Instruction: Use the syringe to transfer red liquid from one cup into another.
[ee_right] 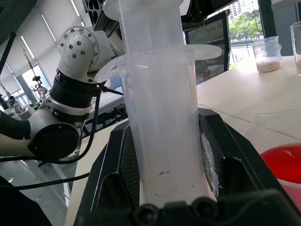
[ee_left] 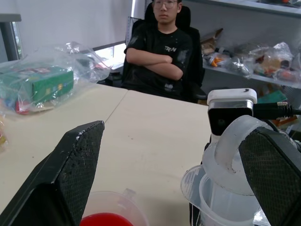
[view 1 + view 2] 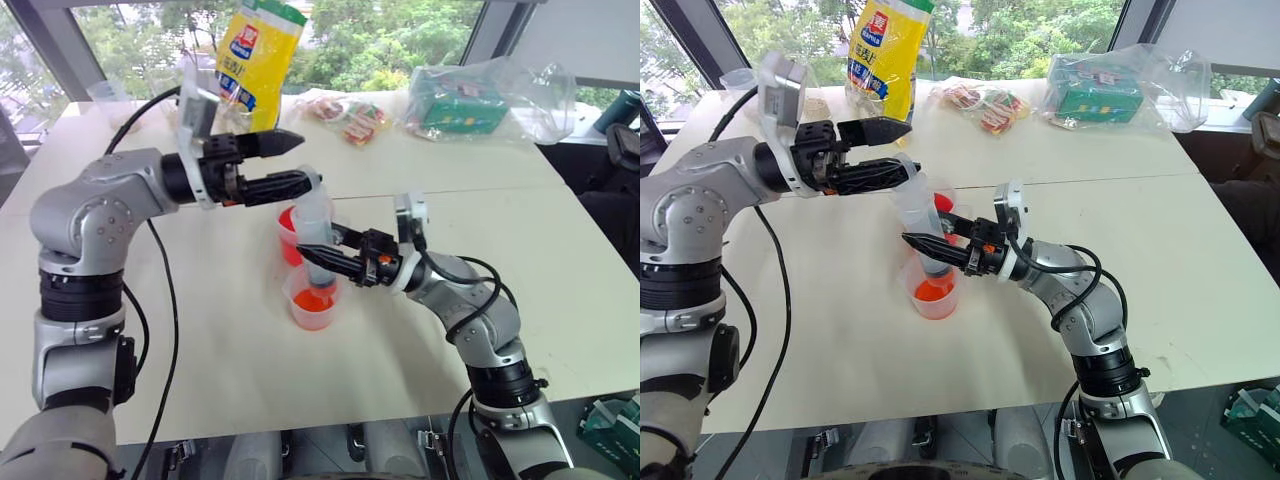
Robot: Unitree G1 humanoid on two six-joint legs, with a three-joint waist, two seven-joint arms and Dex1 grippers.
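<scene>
The jaws of the right gripper [image 3: 318, 256] are clamped on the barrel of the syringe [image 3: 316, 232], which stands nearly upright with its lower end dipping into the smaller cup [image 3: 313, 298]; the jaws of the left gripper [image 3: 298, 160] are spread wide, one finger above the other, with the lower finger lying just beside the syringe's whitish plunger top (the left wrist view shows that top close against one black finger [image 2: 273, 174], though contact cannot be confirmed). The smaller cup sits on the white table [image 3: 220, 340] at the near side of the pair and holds a shallow layer of orange-red liquid [image 3: 314, 306]. The larger cup [image 3: 288, 235], showing bright red, stands just beyond it, slightly to the left and partly hidden behind the syringe. In the right wrist view the clear barrel fills the space between the two black pads [image 1: 214, 155], and its flange spreads out above them. On the far part of the table lie a yellow bag [image 3: 255, 55], a few snack packets [image 3: 348, 115] and a green box in a clear plastic bag [image 3: 470, 105]. A person in dark clothing [image 2: 162, 52] sits with folded arms beyond the table.
</scene>
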